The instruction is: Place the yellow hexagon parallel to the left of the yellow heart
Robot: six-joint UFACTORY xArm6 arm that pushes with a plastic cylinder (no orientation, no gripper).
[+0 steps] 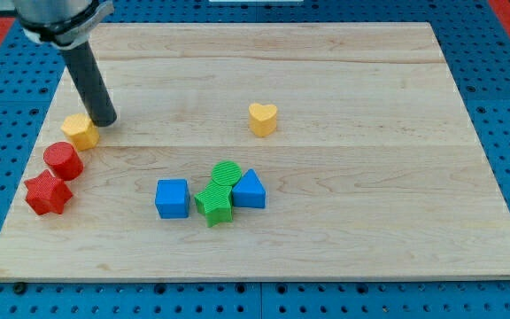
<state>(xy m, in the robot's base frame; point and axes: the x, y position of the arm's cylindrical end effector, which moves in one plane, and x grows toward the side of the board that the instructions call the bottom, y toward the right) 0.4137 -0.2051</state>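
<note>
The yellow hexagon [80, 131] lies near the board's left edge. The yellow heart [262, 118] lies near the middle of the board, far to the hexagon's right and slightly higher in the view. My tip [104, 120] is at the hexagon's upper right edge, touching or almost touching it. The dark rod rises from there toward the view's top left.
A red cylinder [63, 160] and a red star [47, 193] lie just below the hexagon. A blue cube [173, 198], a green star [213, 204], a green cylinder [227, 175] and a blue triangle [250, 190] cluster at the bottom centre. The wooden board [370, 221] has a blue pegboard around it.
</note>
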